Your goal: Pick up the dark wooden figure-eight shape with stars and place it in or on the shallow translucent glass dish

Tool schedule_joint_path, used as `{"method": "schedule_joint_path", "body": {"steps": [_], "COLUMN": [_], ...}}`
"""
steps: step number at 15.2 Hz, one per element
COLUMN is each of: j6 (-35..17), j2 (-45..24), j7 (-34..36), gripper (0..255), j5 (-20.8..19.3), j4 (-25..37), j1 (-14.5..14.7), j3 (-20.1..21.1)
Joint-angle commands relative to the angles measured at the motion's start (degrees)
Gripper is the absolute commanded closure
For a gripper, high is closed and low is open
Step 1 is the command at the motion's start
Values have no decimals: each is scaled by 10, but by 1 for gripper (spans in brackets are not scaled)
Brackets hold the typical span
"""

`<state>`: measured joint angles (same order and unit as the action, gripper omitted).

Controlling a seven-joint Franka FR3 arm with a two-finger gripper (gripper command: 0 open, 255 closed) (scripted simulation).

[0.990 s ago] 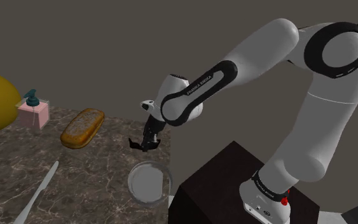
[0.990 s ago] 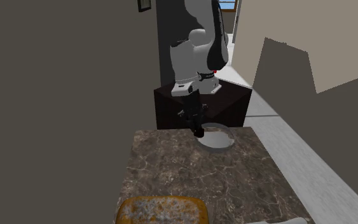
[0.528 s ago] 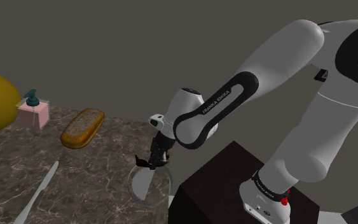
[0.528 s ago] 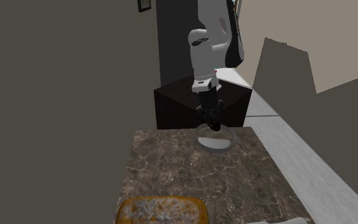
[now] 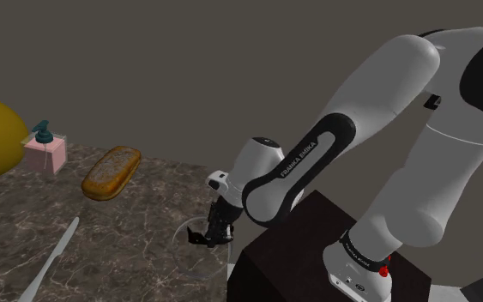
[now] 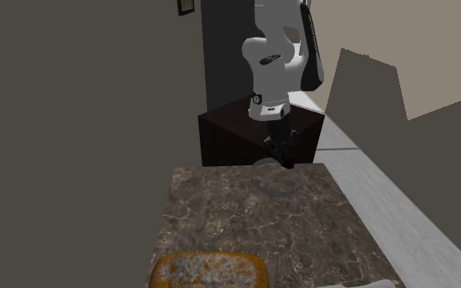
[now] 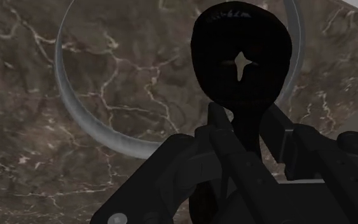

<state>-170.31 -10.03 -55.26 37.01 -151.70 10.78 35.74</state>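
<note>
One step left by my reckoning, the drop. The gripper (image 7: 246, 124) is clamped on the dark figure-eight shape (image 7: 263, 38). The narrow waist is pinched between the fingers (image 7: 218, 126), and one lobe sticks out past the tips, with a little star cut-out that shows the stone through it.

From the wrist view, the piece hangs over the glass dish (image 7: 61, 70), inside the ring but closer to one side of the rim than to the middle. The dish is so see-through it's mostly a pale hoop on the marble counter (image 7: 18, 127). In the shoulder view the hand sits low over the dish, right by the corner of the stand (image 5: 316, 232). I can't tell whether the shape is touching the dish floor or hanging just above it.

So I'd call it the placing phase, pick done. For the next move I'd nudge toward the centre of the ring so the free lobe doesn't land on the rim, ease down a touch, then let the fingers part and lift straight up. The bread loaf (image 5: 111, 172) and soap bottle (image 5: 44, 153) are well apart from all this, so no worries there.
</note>
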Motion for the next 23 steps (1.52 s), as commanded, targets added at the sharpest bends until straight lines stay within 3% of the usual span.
{"method": "schedule_joint_path", "body": {"steps": [1,6,14,15,20,23], "j6": [-22,-76,-76,-76,-76,-6], "j2": [-26,-92,-92,-92,-92,0], "j7": [-1,-16,-15,-15,-15,-22], "gripper": [255,255,255,0,0,0], "j5": [-5,-11,-11,-11,-11,13], "j4": [4,15,15,15,15,-10], "j1": [5,11,10,10,10,-32], "j3": [-4,-12,-12,-12,-12,24]}}
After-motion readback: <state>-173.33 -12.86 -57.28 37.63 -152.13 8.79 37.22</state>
